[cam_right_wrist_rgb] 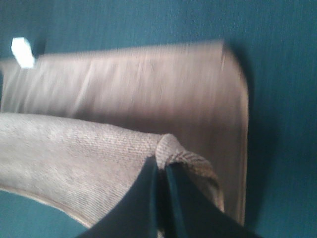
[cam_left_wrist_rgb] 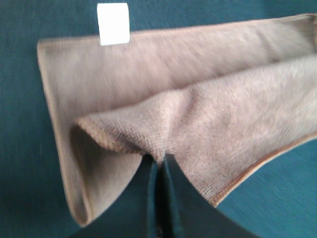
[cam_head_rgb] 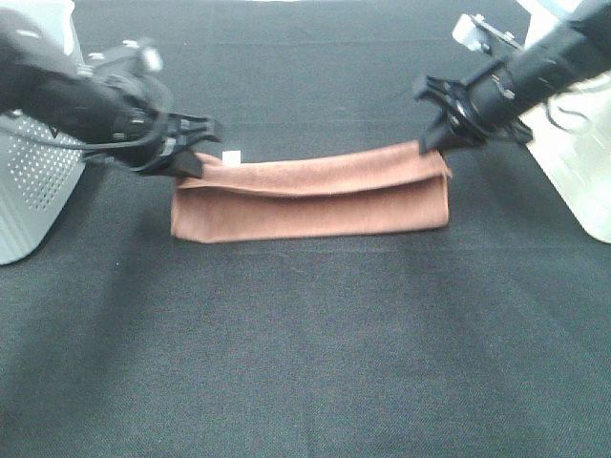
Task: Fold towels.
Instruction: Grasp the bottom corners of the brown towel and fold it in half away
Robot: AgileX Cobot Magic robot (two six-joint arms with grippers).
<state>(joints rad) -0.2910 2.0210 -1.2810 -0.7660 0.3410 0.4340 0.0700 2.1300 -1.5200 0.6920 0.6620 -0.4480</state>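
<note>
At the middle of a black cloth-covered table [cam_head_rgb: 305, 363], toward its far half, the reddish-brown towel [cam_head_rgb: 310, 205] lies folded into a long, low band running left to right, its upper layer raised slightly off the lower one along the far edge and sagging gently between its two ends. A small white tag [cam_head_rgb: 230, 156] juts from the far edge near the band's left end. The left gripper [cam_head_rgb: 194, 156] is clamped on the left end of the raised layer, its dark jaws pressed together with a bunched fold of cloth between them. The left wrist view shows this close up: the fingertips [cam_left_wrist_rgb: 183, 208] meet on a rolled lip of fabric while the bottom layer spreads flat beneath, stitched hem and tag in sight. The right gripper [cam_head_rgb: 434, 143] pinches the opposite end in the same way, jaws closed tight on a puckered corner of the top layer; the right wrist view is blurred, though the nip of cloth at the tips is plain. Both black arms slope down from the outer sides of the table. A grey perforated basket [cam_head_rgb: 33, 181] stands at the left edge, partly hidden by the left arm, and a white object [cam_head_rgb: 582, 181] stands at the right edge, both apart from the towel
</note>
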